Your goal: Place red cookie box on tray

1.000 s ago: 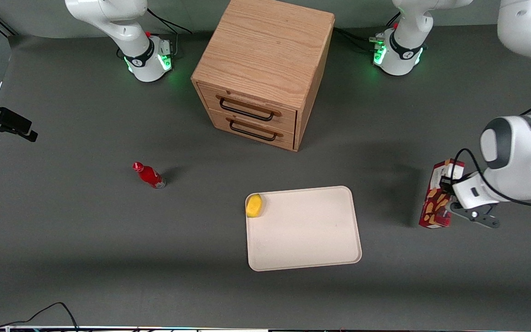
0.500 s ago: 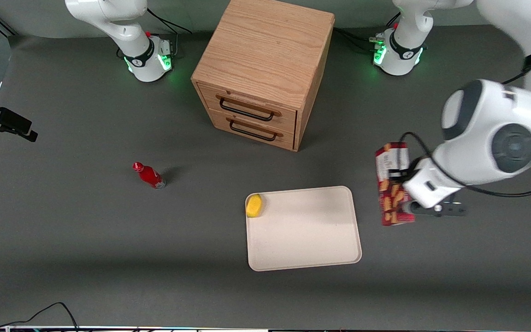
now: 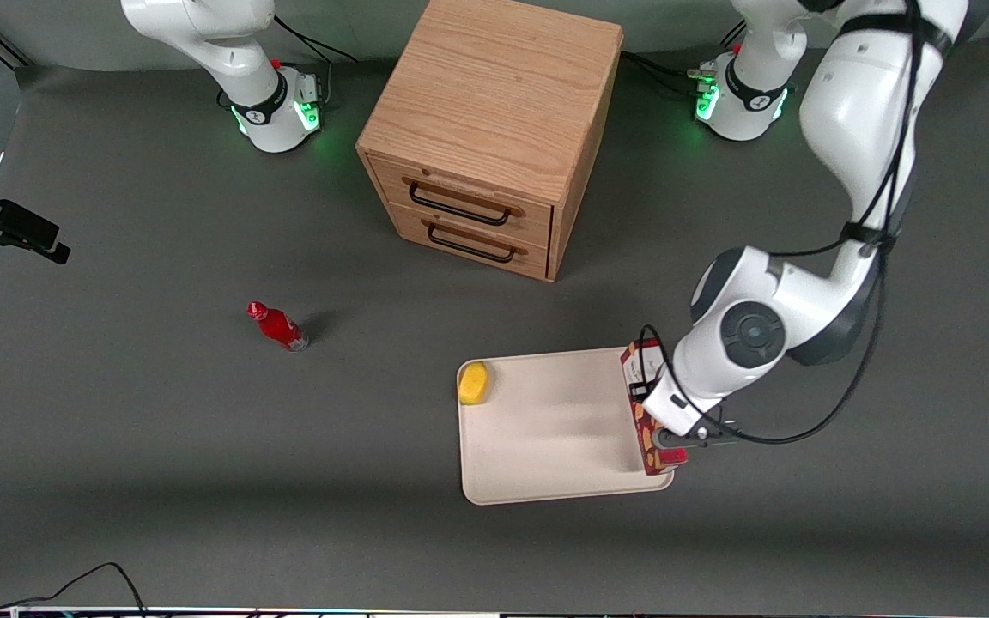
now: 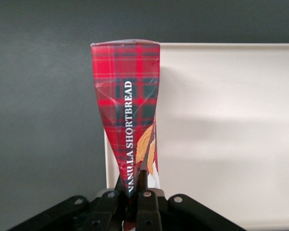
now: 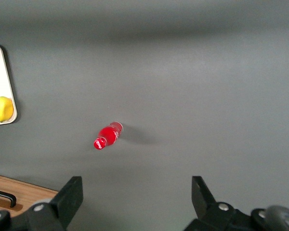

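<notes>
Wooden drawer cabinet (image 3: 494, 129) standing on dark grey desk (image 3: 160, 429), small red bottle (image 3: 278, 326) lying toward the parked arm's end, a yellow fruit (image 3: 473, 383) nearby.

The red cookie box (image 4: 127, 103) wears a red-and-dark tartan with white lettering and tan biscuit pictures, pinched in the black gripper (image 4: 137, 202). The tray (image 3: 546, 438) is plain cream with a yellow fruit (image 3: 473, 383) on it; the bottle (image 3: 278, 326) is bright red, the cabinet (image 3: 494, 112) light oak.
</notes>
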### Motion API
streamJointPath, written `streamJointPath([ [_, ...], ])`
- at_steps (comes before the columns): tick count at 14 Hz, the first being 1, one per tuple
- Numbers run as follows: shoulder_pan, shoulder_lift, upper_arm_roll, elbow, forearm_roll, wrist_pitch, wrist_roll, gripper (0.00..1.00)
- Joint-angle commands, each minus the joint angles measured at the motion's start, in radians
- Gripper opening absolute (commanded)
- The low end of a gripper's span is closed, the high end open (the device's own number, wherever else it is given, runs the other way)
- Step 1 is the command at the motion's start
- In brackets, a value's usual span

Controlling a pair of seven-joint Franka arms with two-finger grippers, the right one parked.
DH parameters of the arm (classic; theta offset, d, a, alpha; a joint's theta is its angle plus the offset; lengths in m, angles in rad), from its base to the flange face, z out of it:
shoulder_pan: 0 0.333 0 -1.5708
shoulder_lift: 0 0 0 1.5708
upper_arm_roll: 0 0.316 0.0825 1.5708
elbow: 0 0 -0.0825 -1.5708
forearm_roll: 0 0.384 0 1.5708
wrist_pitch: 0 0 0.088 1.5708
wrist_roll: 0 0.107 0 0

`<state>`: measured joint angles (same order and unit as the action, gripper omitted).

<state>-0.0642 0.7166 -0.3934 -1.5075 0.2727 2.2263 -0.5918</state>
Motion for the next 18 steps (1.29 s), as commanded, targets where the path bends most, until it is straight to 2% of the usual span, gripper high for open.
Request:
streamJointPath([
  [1, 0.007, -0.032, -0.004, -0.030, 0.053, 0.018, -0.026, 1.00],
  [4, 0.018, -0.103, -0.001, -0.026, 0.045, -0.129, 0.019, 1.00],
  [6, 0.041, -0.198, 0.004, -0.023, -0.011, -0.283, 0.158, 1.00],
  [9, 0.044, -0.365, 0.141, -0.022, -0.171, -0.475, 0.444, 1.00],
  [12, 0.046, -0.498, 0.281, -0.055, -0.225, -0.615, 0.683, 1.00],
  [14, 0.046, -0.604, 0.358, -0.153, -0.257, -0.622, 0.774, 1.00],
  [16, 0.043, -0.626, 0.370, -0.152, -0.260, -0.660, 0.779, 1.00],
  [18, 0.043, -0.603, 0.372, -0.088, -0.262, -0.692, 0.787, 1.00],
])
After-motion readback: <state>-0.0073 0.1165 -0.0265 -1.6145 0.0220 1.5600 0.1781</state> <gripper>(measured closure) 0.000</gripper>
